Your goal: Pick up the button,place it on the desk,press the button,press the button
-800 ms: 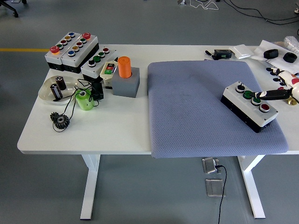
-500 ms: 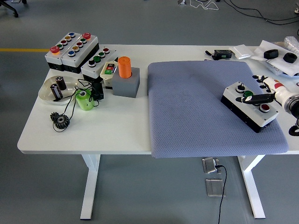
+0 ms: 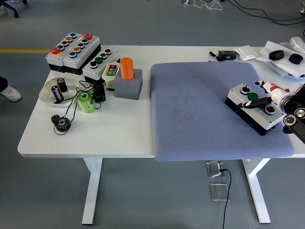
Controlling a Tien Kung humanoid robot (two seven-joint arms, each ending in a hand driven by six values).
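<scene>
A white-topped, black-sided button box (image 3: 251,113) lies at an angle on the right part of the blue-grey mat (image 3: 200,109). Along its top run a black knob (image 3: 245,88), a green button (image 3: 253,96) and a red button (image 3: 270,109). My right hand (image 3: 261,99) reaches in from the right edge. One dark finger (image 3: 255,103) lies stretched across the box top between the green and red buttons, covering the spot there. A white-and-red finger (image 3: 269,87) is held apart behind it. The hand holds nothing. The left arm is out of sight.
Several other button boxes (image 3: 74,47) are grouped at the back left, beside an orange cylinder (image 3: 127,68) in a grey block. A clear bowl (image 3: 47,93), a green cup (image 3: 86,103) and a black gear (image 3: 62,124) lie near them. Small items (image 3: 279,55) crowd the back right corner.
The right hand has come further in from the right edge, and its stretched finger has slid left across the box top. A shoe has appeared at the left edge.
</scene>
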